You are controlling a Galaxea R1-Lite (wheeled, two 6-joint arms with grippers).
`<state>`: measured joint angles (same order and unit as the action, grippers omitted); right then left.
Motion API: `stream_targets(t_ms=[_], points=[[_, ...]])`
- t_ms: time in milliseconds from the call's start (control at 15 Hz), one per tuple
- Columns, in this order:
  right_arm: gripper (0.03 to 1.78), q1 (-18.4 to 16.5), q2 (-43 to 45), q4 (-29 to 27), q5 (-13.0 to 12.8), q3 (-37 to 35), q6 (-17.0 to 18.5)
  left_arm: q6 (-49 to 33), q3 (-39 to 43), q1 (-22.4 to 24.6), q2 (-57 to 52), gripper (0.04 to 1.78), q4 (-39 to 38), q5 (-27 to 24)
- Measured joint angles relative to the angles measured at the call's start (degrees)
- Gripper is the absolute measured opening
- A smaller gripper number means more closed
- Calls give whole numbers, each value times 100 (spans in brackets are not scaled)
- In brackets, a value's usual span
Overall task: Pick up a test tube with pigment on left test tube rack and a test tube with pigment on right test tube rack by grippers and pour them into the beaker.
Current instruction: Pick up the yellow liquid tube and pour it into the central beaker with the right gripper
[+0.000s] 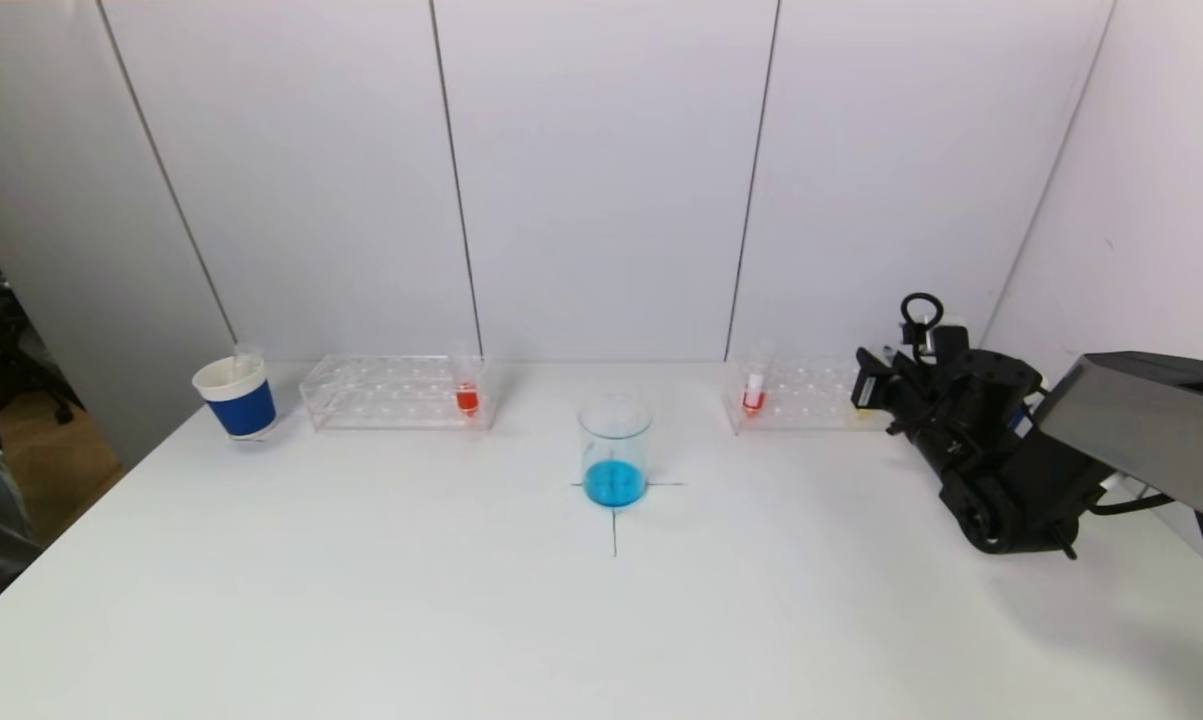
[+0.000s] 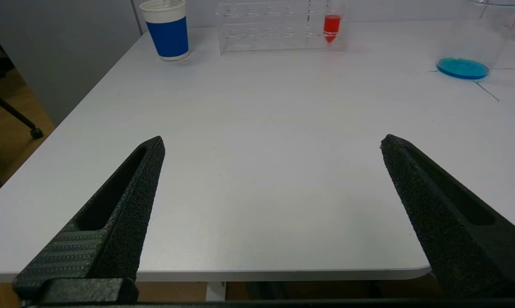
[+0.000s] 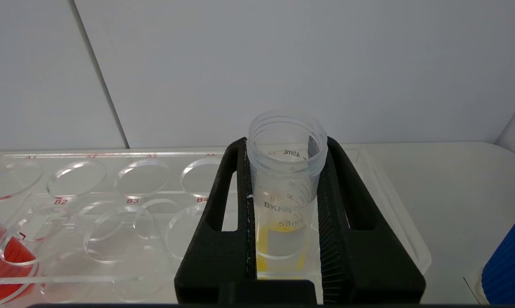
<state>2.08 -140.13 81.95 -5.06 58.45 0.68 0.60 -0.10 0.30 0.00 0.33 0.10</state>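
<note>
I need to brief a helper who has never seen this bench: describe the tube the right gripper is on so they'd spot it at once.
On the white table, find the clear plastic rack on the right. At its end away from the red-filled tube, the black right gripper is shut on a clear open-topped tube. It alone holds yellow liquid.

My right gripper point(image 3: 283, 214) sits at the far-right end of the right rack point(image 1: 796, 395), clamped around a tube point(image 3: 286, 171) standing in that rack's end hole. Left of it, same rack, another tube point(image 1: 754, 385). Further left, the beaker point(image 1: 615, 450) at table centre, then the left rack point(image 1: 396, 392) holding a tube point(image 1: 467, 385), a cup point(image 1: 236, 397) beyond. My left gripper point(image 2: 272, 143) hangs spread at the table's near edge.
</note>
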Motion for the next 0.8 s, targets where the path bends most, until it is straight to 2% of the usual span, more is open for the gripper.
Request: stream_targets(t_ms=[533,800], points=[[47,-13,66,-11,2,6,-11,2,0,2,0,176,2,-2],[47,-2,306,-312,-1,22,-17,2,0,0,0,176,0,-2]])
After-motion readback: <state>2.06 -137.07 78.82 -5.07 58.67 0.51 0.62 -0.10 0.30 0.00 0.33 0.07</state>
